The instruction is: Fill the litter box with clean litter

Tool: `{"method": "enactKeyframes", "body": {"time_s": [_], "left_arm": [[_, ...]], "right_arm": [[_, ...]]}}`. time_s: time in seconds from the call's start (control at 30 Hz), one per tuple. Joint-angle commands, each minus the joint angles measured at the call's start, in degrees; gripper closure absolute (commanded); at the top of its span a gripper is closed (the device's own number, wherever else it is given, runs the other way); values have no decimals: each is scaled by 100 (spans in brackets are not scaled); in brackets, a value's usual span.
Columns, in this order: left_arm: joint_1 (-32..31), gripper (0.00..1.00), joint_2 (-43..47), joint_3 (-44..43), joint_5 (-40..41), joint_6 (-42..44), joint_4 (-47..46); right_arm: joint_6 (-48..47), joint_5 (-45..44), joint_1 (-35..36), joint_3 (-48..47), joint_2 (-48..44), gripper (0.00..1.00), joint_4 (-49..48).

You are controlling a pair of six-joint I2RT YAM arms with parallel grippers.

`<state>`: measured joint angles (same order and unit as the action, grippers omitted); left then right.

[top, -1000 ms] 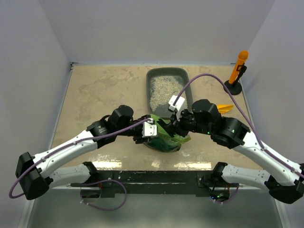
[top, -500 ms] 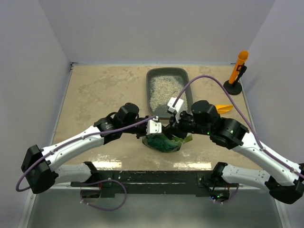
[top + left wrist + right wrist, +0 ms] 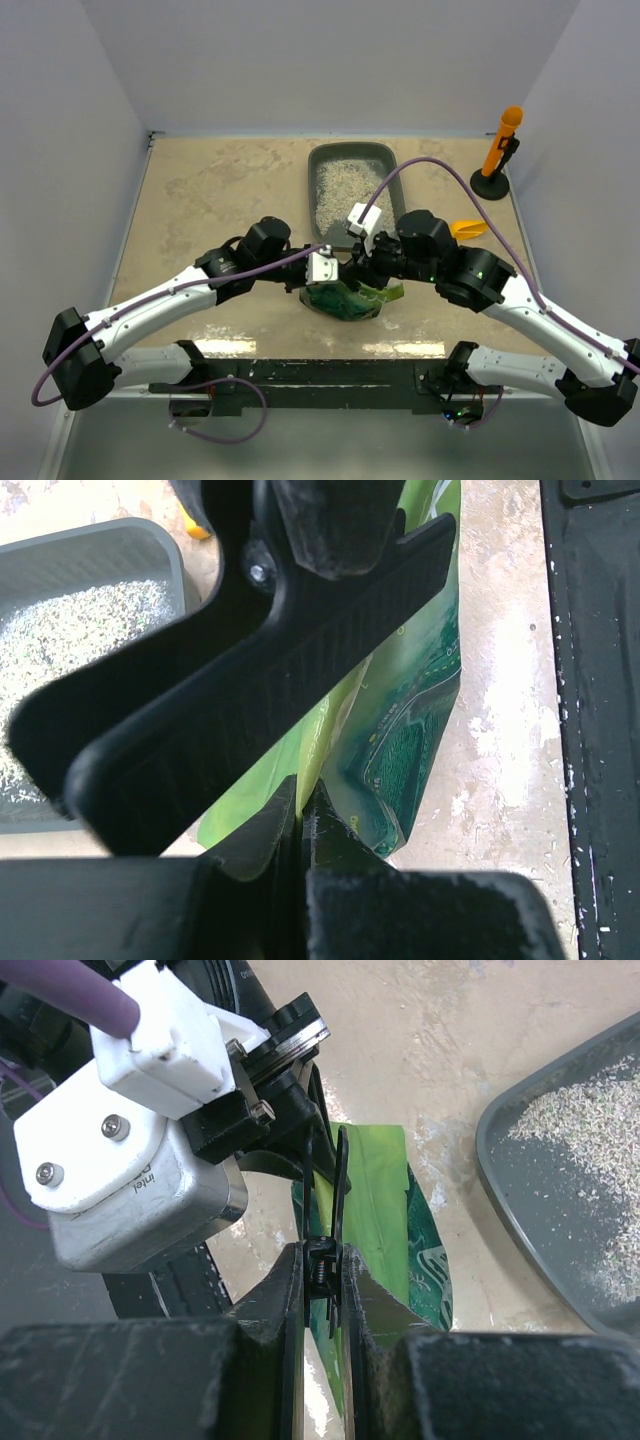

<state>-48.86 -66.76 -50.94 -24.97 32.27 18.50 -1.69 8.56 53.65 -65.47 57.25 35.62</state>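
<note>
Top external view: my two grippers meet over the green bag (image 3: pixel 345 298), which sits on the surface (image 3: pixel 210 190) close to my bases. My left gripper (image 3: pixel 335 272) comes in from the left and my right gripper (image 3: pixel 362 262) from the right, both at the bag's upper edge. The litter box (image 3: pixel 395 185) lies just beyond them, farther from me, with a patch of clean litter (image 3: pixel 343 188) spread in its middle. An orange scoop (image 3: pixel 470 228) lies off to my right, and an orange-handled tool (image 3: pixel 497 150) stands upright in its base near the far right corner.

Left wrist view: my left gripper (image 3: pixel 300 815) is pinched shut on a thin fold of the green bag (image 3: pixel 400 730), no gap showing between the jaws. A black clip held by the right gripper crosses just above my fingers. The litter box (image 3: pixel 160 550) is up and to my left, with clean litter (image 3: pixel 70 630) visible inside.

Right wrist view: my right gripper (image 3: pixel 325 1260) is nearly closed on the handles of a black clip, its long jaws open toward the bag. The left gripper's camera housing (image 3: pixel 120 1180) sits directly ahead. The litter box (image 3: pixel 500 1160) is ahead to the right, its clean litter (image 3: pixel 590 1110) lying well apart from the bag.

I judge the step to be clipping the bag's mouth shut. Some litter is already in the box, so the pouring looks done. Next I'd need to slide the clip over the folded bag top and release it to clamp the bag shut, keeping the thin film from slipping out.
</note>
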Motion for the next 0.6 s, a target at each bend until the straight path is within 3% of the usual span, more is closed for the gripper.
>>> {"method": "enactKeyframes", "body": {"time_s": [0.0,0.57], "left_arm": [[34,100,225,5,-122,78,-286],[61,100,330,102,-192,34,-374]], "right_arm": [[-129,-170,40,-317,-4,100,-213],[-252,-364,49,-159,40,100,-266]]}}
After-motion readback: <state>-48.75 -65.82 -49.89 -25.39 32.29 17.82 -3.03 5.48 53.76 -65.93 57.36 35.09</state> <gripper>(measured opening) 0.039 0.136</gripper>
